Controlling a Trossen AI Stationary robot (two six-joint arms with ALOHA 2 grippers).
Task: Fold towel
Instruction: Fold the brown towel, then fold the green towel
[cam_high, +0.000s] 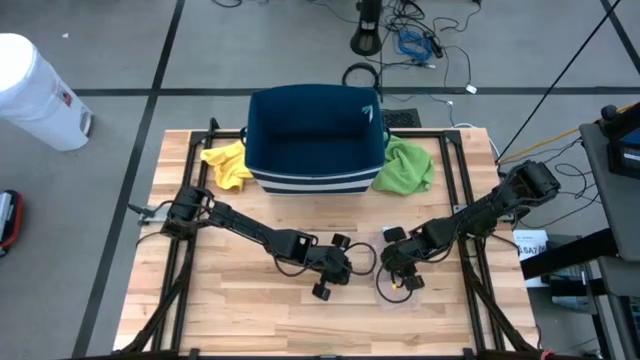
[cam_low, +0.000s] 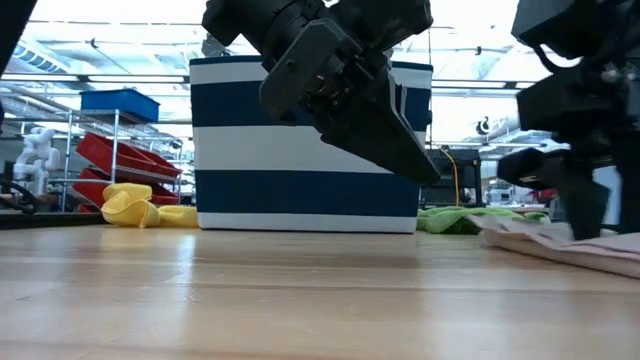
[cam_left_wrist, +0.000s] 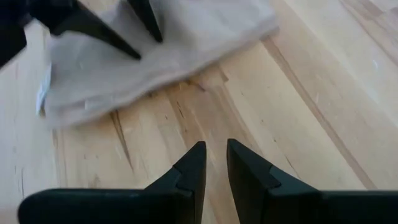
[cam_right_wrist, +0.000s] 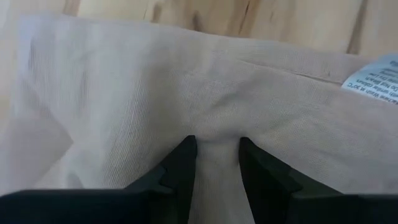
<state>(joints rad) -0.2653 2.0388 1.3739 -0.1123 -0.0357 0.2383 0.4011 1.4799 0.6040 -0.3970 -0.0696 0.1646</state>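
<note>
A beige towel (cam_right_wrist: 186, 81) lies folded flat on the wooden table, with a white care label (cam_right_wrist: 373, 74) at one edge. In the low view the towel (cam_low: 560, 243) lies at the right. My right gripper (cam_right_wrist: 217, 149) points steeply down onto it and is part open over the cloth; in the high view my right gripper (cam_high: 397, 270) is right of centre. My left gripper (cam_left_wrist: 214, 155) hovers just left of the towel (cam_left_wrist: 155, 56) over bare wood, its fingers a narrow gap apart with nothing between them. My right gripper holds its two fingers apart over the towel's top surface (cam_right_wrist: 217, 134), away from the labelled edge. The fingers come steeply from above. Soft wrinkles lie under the open fingers, and the rest of the towel lies on the table. How many layers are pinched, if any, I cannot tell.
A navy and white striped bin (cam_high: 315, 140) stands at the table's far middle, with a yellow cloth (cam_high: 228, 165) to its left and a green cloth (cam_high: 405, 165) to its right. Bare wood lies along the near edge. A white container (cam_high: 35, 90) stands on the floor beyond the table's left.
</note>
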